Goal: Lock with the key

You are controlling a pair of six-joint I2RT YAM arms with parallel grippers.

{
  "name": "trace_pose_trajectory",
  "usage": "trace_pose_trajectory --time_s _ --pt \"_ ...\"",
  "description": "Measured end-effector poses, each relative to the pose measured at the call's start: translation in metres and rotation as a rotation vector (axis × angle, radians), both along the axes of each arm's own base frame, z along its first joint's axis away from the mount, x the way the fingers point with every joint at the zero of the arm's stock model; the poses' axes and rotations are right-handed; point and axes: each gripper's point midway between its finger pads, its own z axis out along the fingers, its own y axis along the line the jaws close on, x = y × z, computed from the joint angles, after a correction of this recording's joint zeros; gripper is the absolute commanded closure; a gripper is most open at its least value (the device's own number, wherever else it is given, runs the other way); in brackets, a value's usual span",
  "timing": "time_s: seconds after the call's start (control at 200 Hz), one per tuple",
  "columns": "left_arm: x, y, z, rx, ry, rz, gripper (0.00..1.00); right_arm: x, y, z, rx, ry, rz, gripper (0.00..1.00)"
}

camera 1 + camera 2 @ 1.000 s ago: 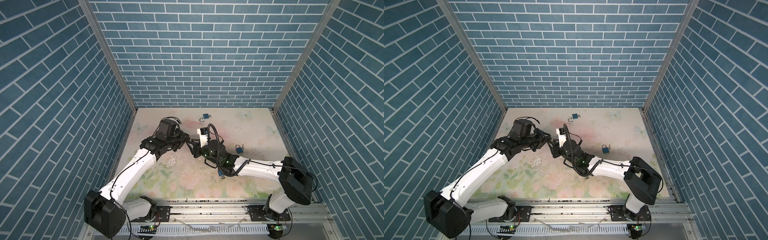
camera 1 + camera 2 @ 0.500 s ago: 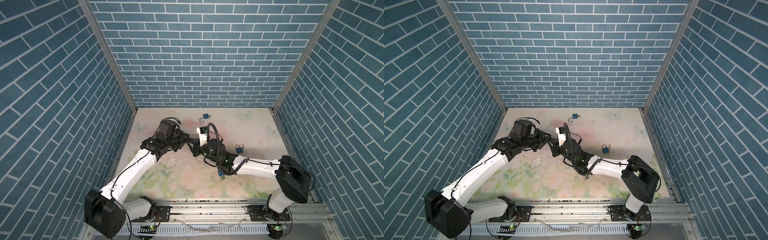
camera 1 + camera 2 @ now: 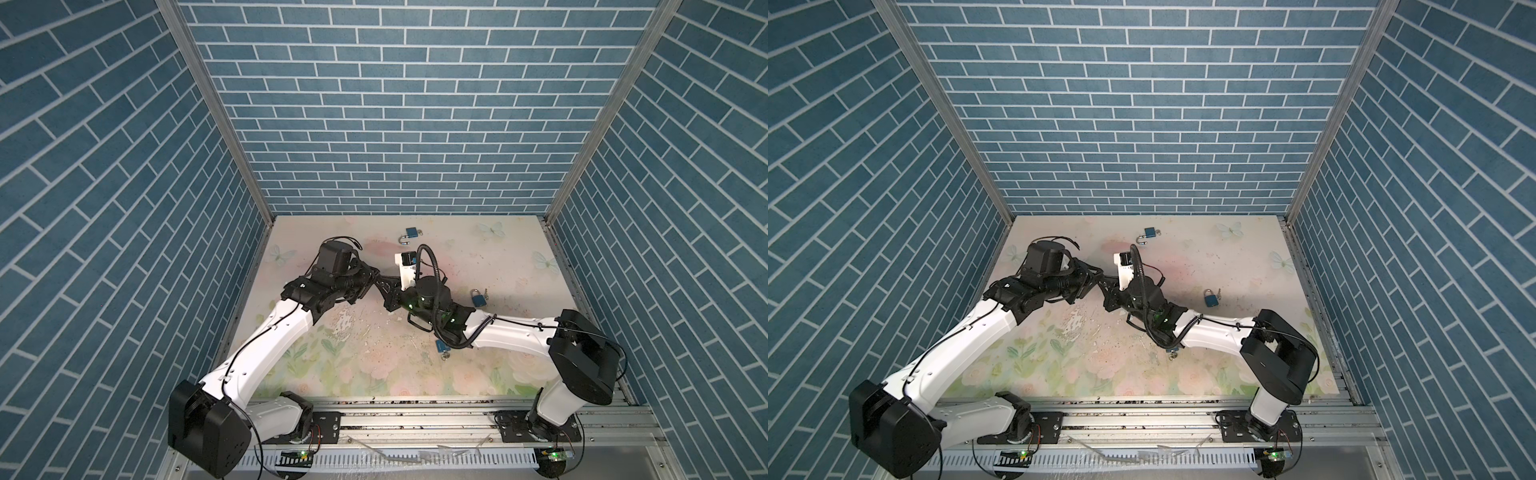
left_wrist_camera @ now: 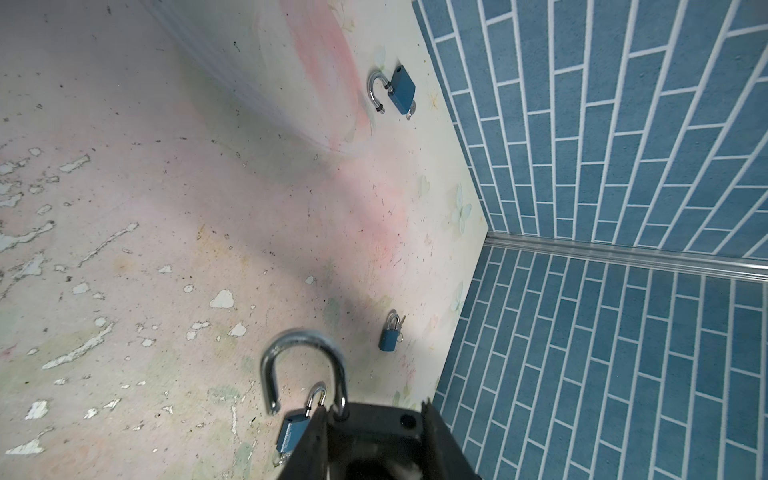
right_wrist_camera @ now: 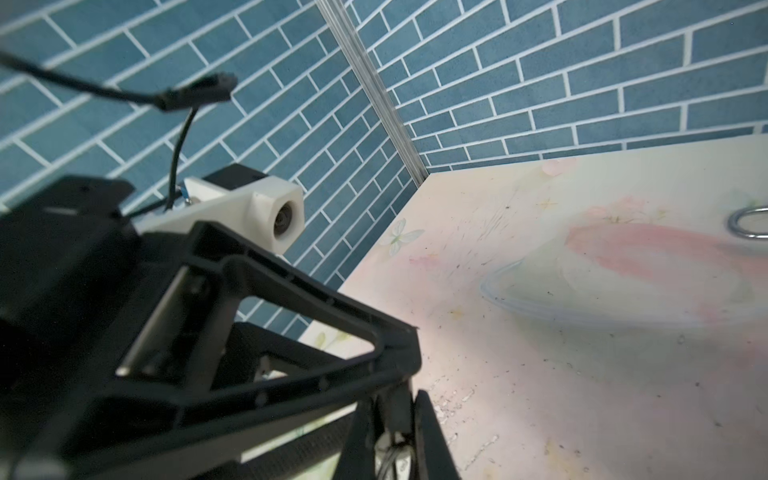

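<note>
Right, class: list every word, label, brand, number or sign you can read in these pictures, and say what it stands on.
None can be read.
Near padlock: faint marks on its blue body, too blurred to read.
Far padlock and right padlock: no lettering shows.
Held padlock: body hidden, only the shackle shows.

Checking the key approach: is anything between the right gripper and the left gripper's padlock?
Nothing visible does. In a top view the right gripper meets the left gripper tip to tip, where the padlock is held.
</note>
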Motion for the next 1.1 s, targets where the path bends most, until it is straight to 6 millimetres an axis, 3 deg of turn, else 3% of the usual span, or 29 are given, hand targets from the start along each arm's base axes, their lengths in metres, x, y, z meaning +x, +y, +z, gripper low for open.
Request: trace_pose_trajectory --time_s 0.445,0.67,0.955,1.1 --pt "0.003 0.002 -0.004 -0.01 -0.003 0.016 0.67 0.002 0.005 -0.004 0.008 0.009 0.019 0.97" --pt "0.003 0.001 -0.004 -0.02 -0.006 0.014 0.57 0.003 0.005 -0.004 0.014 0.009 0.032 1.0" --pt "0.0 0.005 0.001 -0.036 -0.026 0.014 0.34 0.005 0.004 -0.001 0.028 0.004 0.048 1.0" --pt "0.002 0.017 0.004 -0.015 -0.047 0.013 0.28 0.006 -0.011 -0.007 0.007 0.023 0.055 1.0"
